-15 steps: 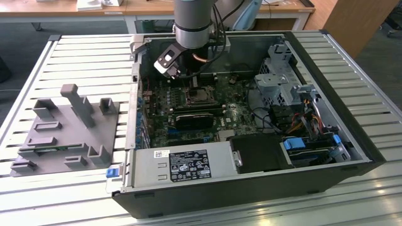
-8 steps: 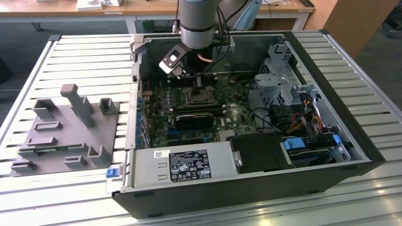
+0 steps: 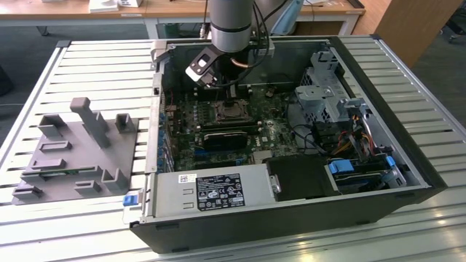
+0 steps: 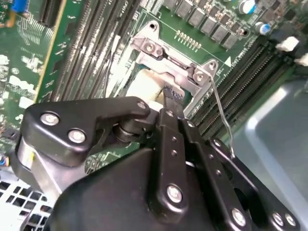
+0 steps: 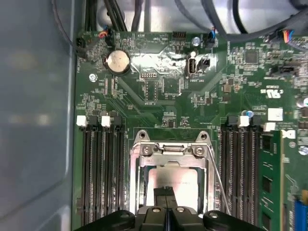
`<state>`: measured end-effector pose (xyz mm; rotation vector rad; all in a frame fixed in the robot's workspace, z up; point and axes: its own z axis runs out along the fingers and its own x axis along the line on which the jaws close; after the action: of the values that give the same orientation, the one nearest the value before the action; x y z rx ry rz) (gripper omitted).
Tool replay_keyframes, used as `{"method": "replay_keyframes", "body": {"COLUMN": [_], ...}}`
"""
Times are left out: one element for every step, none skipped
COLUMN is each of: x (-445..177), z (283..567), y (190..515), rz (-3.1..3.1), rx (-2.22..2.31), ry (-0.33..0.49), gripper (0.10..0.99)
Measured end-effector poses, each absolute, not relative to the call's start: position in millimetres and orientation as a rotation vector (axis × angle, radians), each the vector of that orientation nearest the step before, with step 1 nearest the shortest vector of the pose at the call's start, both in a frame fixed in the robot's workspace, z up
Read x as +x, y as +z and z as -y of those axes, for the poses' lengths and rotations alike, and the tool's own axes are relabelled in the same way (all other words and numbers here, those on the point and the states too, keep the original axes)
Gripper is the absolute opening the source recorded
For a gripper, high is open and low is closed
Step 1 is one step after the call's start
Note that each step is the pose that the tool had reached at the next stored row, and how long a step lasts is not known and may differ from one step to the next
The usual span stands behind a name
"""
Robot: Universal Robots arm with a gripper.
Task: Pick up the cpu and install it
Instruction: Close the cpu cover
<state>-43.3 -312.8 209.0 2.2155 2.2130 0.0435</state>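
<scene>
We see the cpu (image 5: pixel 185 185) lying flat inside the metal-framed socket (image 5: pixel 171 150) on the motherboard (image 5: pixel 159 96) — within the open computer case (image 3: pixel 291 226) on the bench (image 3: pixel 95 60). The tool (image 5: pixel 166 191) hangs right over the cpu's plate, fingers pressed together — gripping nothing.

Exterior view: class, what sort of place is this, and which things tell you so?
Probably a robotics lab or test workshop: an open computer case lies on a slatted metal table, a robot arm reaches into it, and wooden desks stand behind.
</scene>
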Motion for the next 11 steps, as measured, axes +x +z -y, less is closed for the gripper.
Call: {"method": "replay_keyframes", "body": {"x": [-43.3, -43.3, -43.2, -42.6, -41.0, -39.4, -38.3, -37.5, -36.9, -36.6, -35.8], "z": [312.8, 312.8, 312.8, 312.8, 312.8, 312.9, 312.9, 312.9, 312.9, 312.9, 312.9], "y": [211.0, 211.4, 211.4, 211.4, 211.5, 211.5, 211.5, 211.4, 211.4, 211.4, 211.4], "rz": [-2.213, -2.213, -2.213, -2.213, -2.213, -2.213, -2.213, -2.213, -2.213, -2.213, -2.213], "rx": [2.216, 2.215, 2.215, 2.215, 2.215, 2.215, 2.215, 2.216, 2.215, 2.215, 2.215], "ry": [0.043, 0.043, 0.043, 0.043, 0.043, 0.043, 0.043, 0.043, 0.043, 0.043, 0.043], "gripper": [0.106, 0.106, 0.106, 0.106, 0.106, 0.106, 0.106, 0.106, 0.106, 0.106, 0.106]}}
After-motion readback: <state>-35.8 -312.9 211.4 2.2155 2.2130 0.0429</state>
